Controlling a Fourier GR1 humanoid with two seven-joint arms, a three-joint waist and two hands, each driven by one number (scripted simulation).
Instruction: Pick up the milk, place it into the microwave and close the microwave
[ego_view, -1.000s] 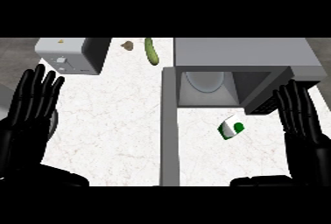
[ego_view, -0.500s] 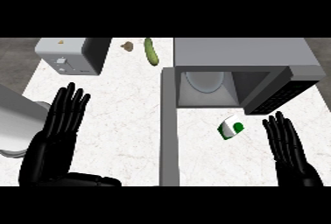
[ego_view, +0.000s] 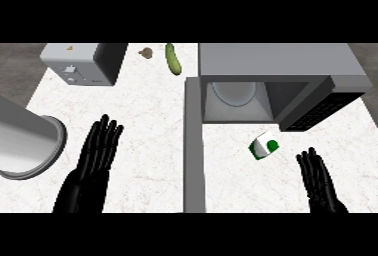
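Milk (ego_view: 264, 147) lies tilted on the counter (ego_view: 148, 100), at six o'clock from the microwave (ego_view: 277, 75), whose door (ego_view: 319, 106) stands open. My right hand (ego_view: 319, 179), fingers straight, sits near the carton at its five o'clock, apart. My left hand (ego_view: 96, 152) rests flat-fingered at eight o'clock.

White milk carton (ego_view: 264, 146) with green patches lies tilted on the counter (ego_view: 148, 125), at 6 o'clock from the open grey microwave (ego_view: 273, 80)

The small brown thing (ego_view: 146, 52) beside the cucumber (ego_view: 173, 59) is perhaps food, too small to tell.
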